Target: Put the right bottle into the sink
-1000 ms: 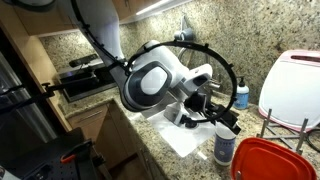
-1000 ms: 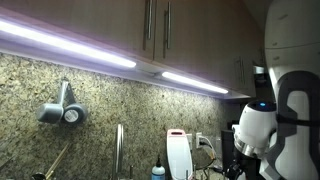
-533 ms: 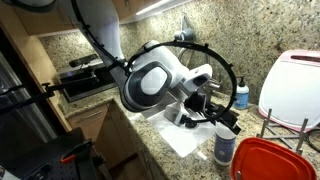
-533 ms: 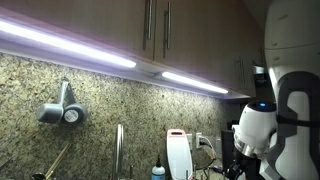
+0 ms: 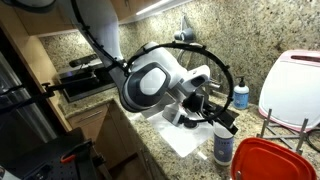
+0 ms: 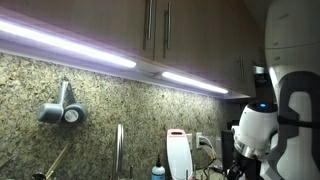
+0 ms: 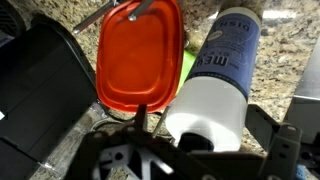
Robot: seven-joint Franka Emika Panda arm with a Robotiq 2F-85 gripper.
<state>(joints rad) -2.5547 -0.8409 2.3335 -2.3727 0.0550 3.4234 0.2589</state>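
White bottle (image 7: pixel 215 100) with bluish label just beside red plastic container (image 7: pixel 140 55)

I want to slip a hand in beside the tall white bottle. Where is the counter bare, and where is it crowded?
Bare granite countertop shows beside the white bottle, on its side away from the red lid. Between bottle and lid it is crowded, a narrow gap only. In an exterior view, granite between the white sheet and the counter edge is free.
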